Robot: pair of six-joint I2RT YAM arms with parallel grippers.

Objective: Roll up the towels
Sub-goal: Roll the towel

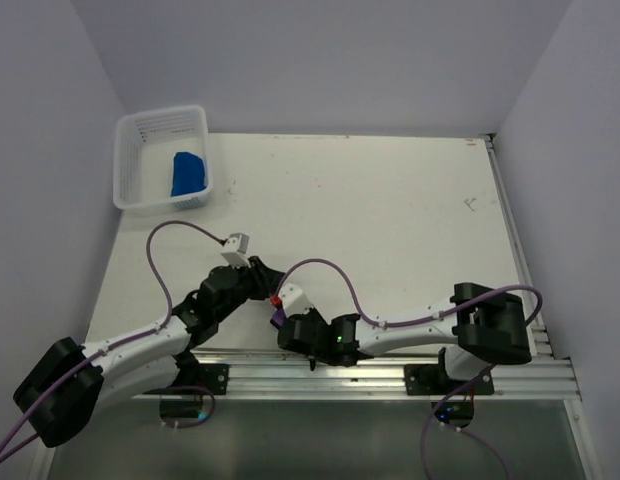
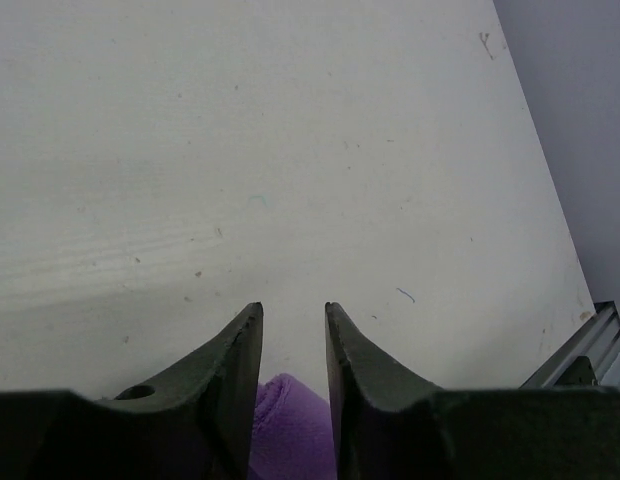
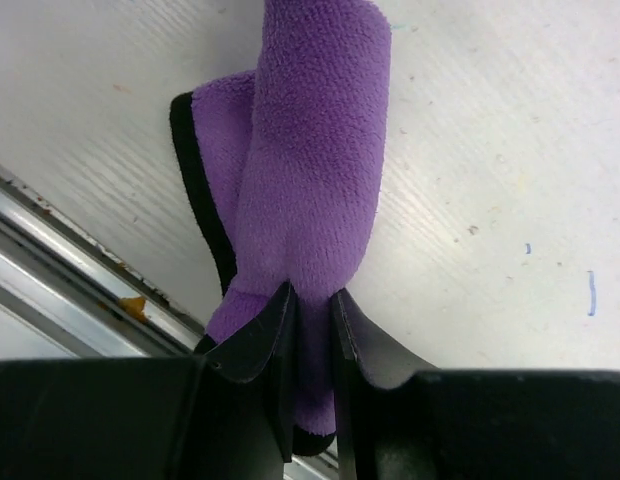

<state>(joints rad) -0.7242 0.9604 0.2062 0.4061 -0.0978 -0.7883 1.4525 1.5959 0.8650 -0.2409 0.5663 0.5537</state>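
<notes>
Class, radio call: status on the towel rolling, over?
Right fingers shut on purple towel, looks rolled. Left fingers open, same towel at their base. Blue towel in basket. Nothing in the way.

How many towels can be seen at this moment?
2: a blue towel in the white basket at far left; a purple towel pinched in the right pincer by the near edge. A dark edge beside it is its own trim.

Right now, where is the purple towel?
Right wrist view: the purple towel lies at the table's near edge beside the metal rail, pinched in the right gripper; the left gripper is close by.
</notes>
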